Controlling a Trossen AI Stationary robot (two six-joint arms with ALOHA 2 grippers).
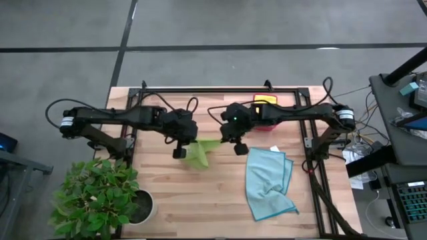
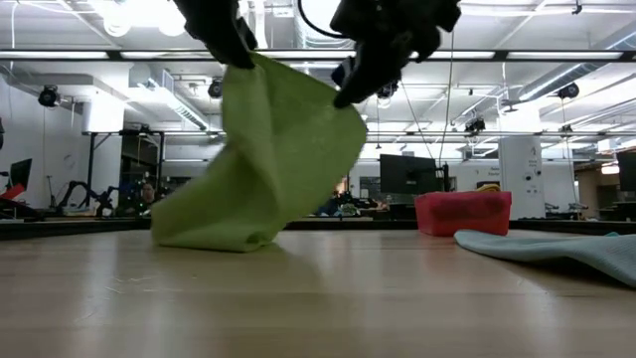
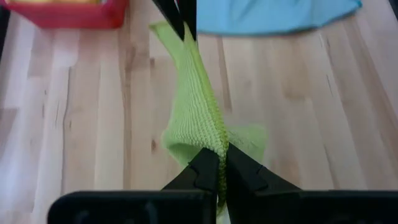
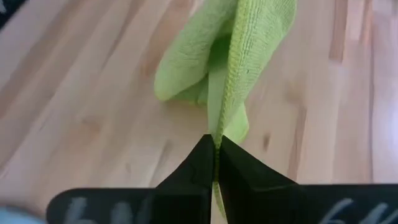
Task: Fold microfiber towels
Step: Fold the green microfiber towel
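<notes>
Lime green towel (image 1: 199,154) hung between both grippers above the middle of the wooden table (image 1: 200,207), upper edge stretched from one claw to the other, lower part drooping and bunched on the tabletop. Left gripper (image 3: 217,163) clamped tight on one corner of the fabric, fingers pressed together with the weave pinched between them. Right gripper (image 4: 216,144) likewise closed fully on the opposite corner, cloth edge caught in the seam between its fingers. Light blue towel (image 1: 269,181) lay crumpled on the table's right part, well apart from the green one, touched by neither arm. Red tray (image 1: 267,117) sat near the table's back edge, behind the right arm and partly hidden by it, with something yellow showing inside.

Potted plant (image 1: 100,193) stood at the table's front left corner, clear of the work. Black frame rails ran along the back and sides of the table. Desk with a keyboard (image 1: 410,200) and cables seen off to the right.

No brand or legible writing made out anywhere.

Low view alone showed the towel's height above the table and the room beyond, with monitors and ceiling lights; plant missing from it. Left wrist view looked along the stretched towel to the right gripper's fingertips, the tray and the blue towel. Right wrist view showed mostly green cloth and bare wood.
</notes>
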